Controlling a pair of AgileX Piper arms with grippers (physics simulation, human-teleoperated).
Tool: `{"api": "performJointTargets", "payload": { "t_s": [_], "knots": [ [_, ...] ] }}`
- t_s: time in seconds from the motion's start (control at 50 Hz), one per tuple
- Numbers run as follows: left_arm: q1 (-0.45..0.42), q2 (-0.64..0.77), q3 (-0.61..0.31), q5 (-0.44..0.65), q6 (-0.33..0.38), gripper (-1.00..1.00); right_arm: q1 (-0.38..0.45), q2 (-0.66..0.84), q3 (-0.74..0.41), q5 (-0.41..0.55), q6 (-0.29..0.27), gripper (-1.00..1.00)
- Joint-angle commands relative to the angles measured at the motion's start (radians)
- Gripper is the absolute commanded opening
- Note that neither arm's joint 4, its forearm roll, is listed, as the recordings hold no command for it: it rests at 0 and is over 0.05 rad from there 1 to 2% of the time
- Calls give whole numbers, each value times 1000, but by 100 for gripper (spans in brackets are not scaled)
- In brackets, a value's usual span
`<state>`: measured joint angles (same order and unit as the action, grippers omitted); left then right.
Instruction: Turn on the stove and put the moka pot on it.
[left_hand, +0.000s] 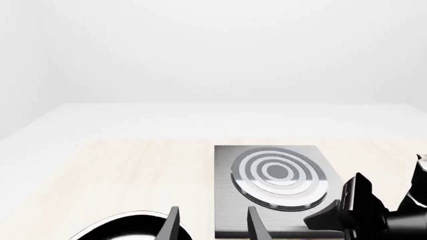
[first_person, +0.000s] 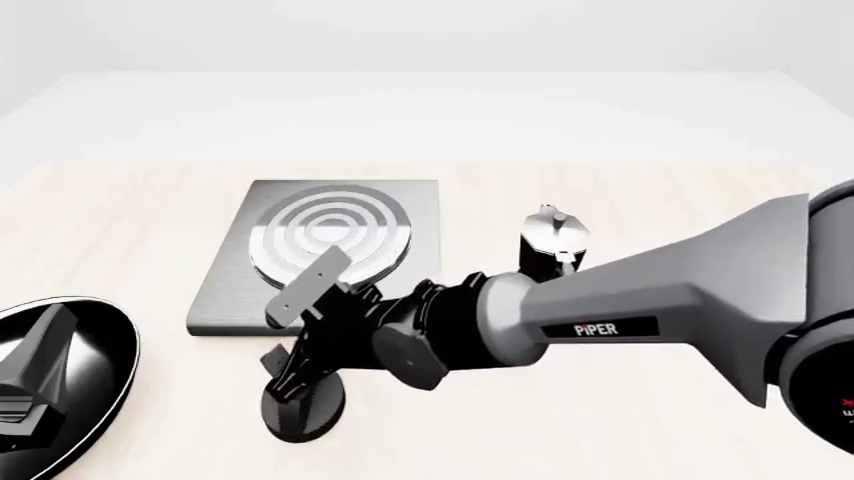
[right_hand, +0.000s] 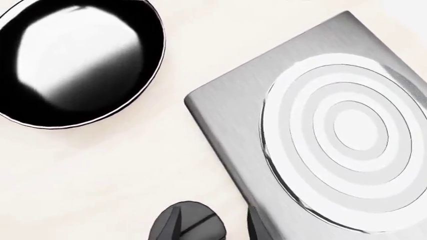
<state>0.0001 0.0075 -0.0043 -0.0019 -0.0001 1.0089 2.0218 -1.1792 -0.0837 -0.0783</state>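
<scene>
The stove (first_person: 227, 295) is a grey plate with a ringed burner (first_person: 327, 240); it also shows in the left wrist view (left_hand: 227, 200) and the right wrist view (right_hand: 227, 115). Its black oval knob (first_person: 304, 410) lies on the table in front of it. My right gripper (first_person: 300, 330) is open just above the knob, and in the right wrist view (right_hand: 217, 225) the knob (right_hand: 197, 225) sits by one finger. The moka pot (first_person: 550, 245) stands upright to the right of the stove, behind my right arm. My left gripper (first_person: 30, 385) is open and empty over the frying pan.
A round black frying pan (first_person: 94, 360) lies at the front left of the table, left of the stove; it also shows in the right wrist view (right_hand: 80, 65) and the left wrist view (left_hand: 120, 227). The right arm (first_person: 641, 310) crosses the table's front right.
</scene>
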Motion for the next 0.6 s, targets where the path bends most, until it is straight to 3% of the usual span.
{"api": "performJointTargets", "payload": {
  "t_s": [0.02, 0.36, 0.6],
  "knots": [
    [0, 0, 0, 0, 0, 100, 17, 17, 13, 12, 3, 100],
    [0, 0, 0, 0, 0, 100, 20, -31, 15, 33, -22, 100],
    [0, 0, 0, 0, 0, 100, 7, -242, 16, 129, -98, 100]
  ]
}}
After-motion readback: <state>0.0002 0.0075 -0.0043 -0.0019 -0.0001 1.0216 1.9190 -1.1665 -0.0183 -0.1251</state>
